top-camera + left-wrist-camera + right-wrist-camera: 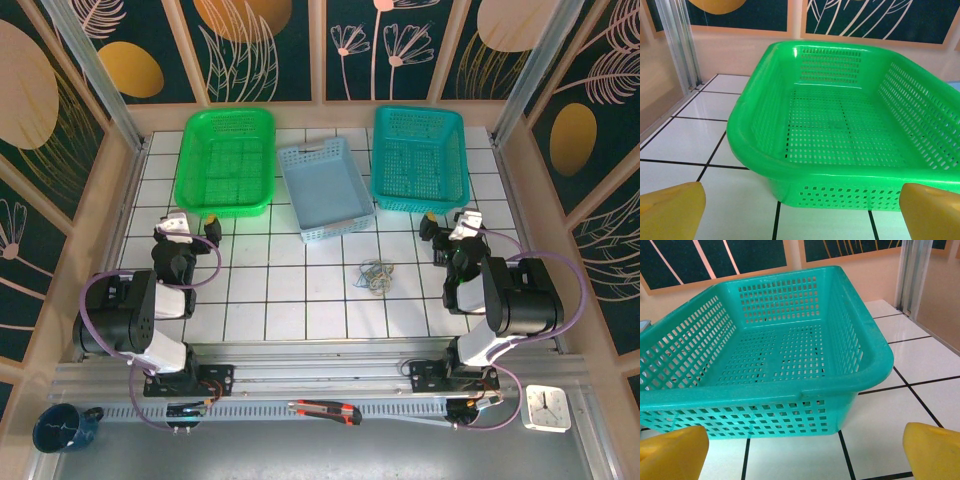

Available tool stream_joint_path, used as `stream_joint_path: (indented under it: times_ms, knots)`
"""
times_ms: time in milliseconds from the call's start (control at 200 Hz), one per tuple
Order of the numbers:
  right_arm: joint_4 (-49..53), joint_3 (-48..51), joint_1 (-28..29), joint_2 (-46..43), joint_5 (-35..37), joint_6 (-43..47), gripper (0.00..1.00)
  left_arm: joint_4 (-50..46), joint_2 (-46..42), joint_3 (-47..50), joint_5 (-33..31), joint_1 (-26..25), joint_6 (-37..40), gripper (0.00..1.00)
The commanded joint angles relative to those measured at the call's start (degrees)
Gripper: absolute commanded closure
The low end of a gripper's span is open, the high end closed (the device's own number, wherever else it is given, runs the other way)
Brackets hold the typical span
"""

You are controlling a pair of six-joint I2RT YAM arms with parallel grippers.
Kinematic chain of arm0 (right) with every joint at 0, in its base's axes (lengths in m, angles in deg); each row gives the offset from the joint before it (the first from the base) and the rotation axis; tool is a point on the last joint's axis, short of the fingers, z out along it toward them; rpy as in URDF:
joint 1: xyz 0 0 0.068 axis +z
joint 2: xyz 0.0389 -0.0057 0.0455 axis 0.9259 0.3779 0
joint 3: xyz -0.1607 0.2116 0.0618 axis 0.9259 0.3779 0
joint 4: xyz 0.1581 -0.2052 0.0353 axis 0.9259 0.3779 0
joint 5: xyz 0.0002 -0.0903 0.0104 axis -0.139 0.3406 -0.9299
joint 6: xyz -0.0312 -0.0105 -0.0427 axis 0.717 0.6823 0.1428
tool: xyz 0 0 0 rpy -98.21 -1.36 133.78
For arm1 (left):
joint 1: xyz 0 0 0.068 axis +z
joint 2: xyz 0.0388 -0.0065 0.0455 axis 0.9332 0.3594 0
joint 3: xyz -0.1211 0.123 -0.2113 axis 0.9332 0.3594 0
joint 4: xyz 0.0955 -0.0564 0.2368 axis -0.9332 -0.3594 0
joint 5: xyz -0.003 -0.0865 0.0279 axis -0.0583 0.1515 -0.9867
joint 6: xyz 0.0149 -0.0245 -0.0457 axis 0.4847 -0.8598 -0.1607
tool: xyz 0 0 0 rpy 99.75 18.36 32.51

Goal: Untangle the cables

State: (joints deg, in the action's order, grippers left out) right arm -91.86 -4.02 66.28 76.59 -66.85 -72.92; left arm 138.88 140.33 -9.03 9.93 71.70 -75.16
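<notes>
The cables (375, 275) lie as a small loose tangle of thin greenish and pale wires on the white tiled table (290, 300), right of centre. My left gripper (192, 222) rests at the table's left side, well away from the tangle. In the left wrist view my left gripper (800, 215) is open, its yellow fingertips (671, 210) far apart with bare tile between them. My right gripper (447, 227) sits to the right of the tangle, about a tile away. In the right wrist view my right gripper (802, 455) is open too, holding nothing.
A green basket (222, 209) stands just ahead of the left gripper, and its near wall (840, 192) is close. A teal basket (420, 205) faces the right gripper, with its wall (765, 415) near. A blue-grey basket (345, 228) sits between them. A box cutter (325, 411), a clock (547, 407) and a mug (62, 427) lie at the near edge.
</notes>
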Motion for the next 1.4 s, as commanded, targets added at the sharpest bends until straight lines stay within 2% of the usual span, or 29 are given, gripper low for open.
stream_joint_path:
  times_ms: [0, 165, 350, 400, 515, 625, 671, 731, 781, 821, 866, 906, 996, 1061, 1136, 1211, 1396]
  knots:
    - [-0.3, -0.7, -0.2, -0.4, -0.3, 0.5, 0.01, 2.3, 0.2, -0.4, 1.4, -0.2, 0.9, 0.01]
    - [-0.3, -0.7, -0.2, -0.4, -0.3, 0.5, 0.01, 2.7, 0.0, -0.1, -2.7, -0.2, -0.7, 0.01]
    - [-0.3, -0.7, -0.4, -0.5, -0.5, 0.4, 0.01, 2.7, -0.1, -0.1, -4.3, -0.6, -1.0, 0.01]
    - [1.6, -1.0, -0.3, -1.9, 1.3, -0.3, 0.01, 2.8, -1.4, 0.5, -6.8, -0.6, -2.1, 0.01]
    - [12.7, -4.1, -0.2, -8.7, 6.1, -1.5, 0.01, -7.4, -8.4, -1.8, -7.6, -0.5, -2.1, 0.01]
    - [16.2, -4.1, 0.4, -15.1, 10.2, -2.9, 0.01, -18.0, -15.8, -5.5, -9.2, -0.5, -3.1, 0.01]
    - [18.2, -4.3, 0.2, -18.0, 12.6, -6.8, 0.01, -23.3, -18.8, -7.4, -9.1, -0.6, -3.4, 0.01]
    - [25.9, -6.8, -0.2, -21.8, 16.0, -14.7, 0.01, -30.3, -21.9, -10.1, -8.5, -0.5, -4.2, 0.01]
    - [38.2, -11.2, -1.1, -24.6, 18.9, -24.6, 0.01, -35.0, -24.6, -12.1, -7.1, -0.5, -5.4, 0.01]
    - [46.2, -15.5, -2.8, -26.0, 13.7, -28.5, 0.01, -38.4, -26.7, -13.6, -5.3, -0.6, -6.4, 0.01]
    - [49.9, -18.8, -4.3, -26.4, 4.9, -28.0, 0.01, -41.6, -28.6, -15.2, -3.2, -0.5, -8.0, 0.01]
    - [52.4, -21.1, -4.4, -26.6, 0.3, -27.4, 0.03, -44.1, -30.1, -16.5, -1.3, -0.5, -9.7, 0.01]
    - [58.7, -26.9, -3.4, -26.9, -12.7, -25.8, 0.08, -48.6, -32.6, -18.8, 2.8, -0.6, -13.7, 0.01]
    - [64.1, -30.4, -1.1, -26.8, -17.5, -25.4, 0.08, -51.0, -34.0, -19.9, 5.6, -0.6, -16.5, 0.01]
    - [69.1, -33.0, 2.8, -26.5, -19.4, -24.6, 0.08, -53.5, -35.3, -20.5, 7.9, -0.6, -19.2, 0.01]
    - [73.1, -34.5, 9.5, -26.1, -19.7, -24.2, 0.08, -55.7, -36.1, -20.5, 9.6, -0.7, -20.8, 0.01]
    - [74.5, -33.4, 25.3, -23.4, -18.1, -29.2, 0.08, -61.5, -36.9, -20.8, 10.1, -0.7, -21.3, 0.01]
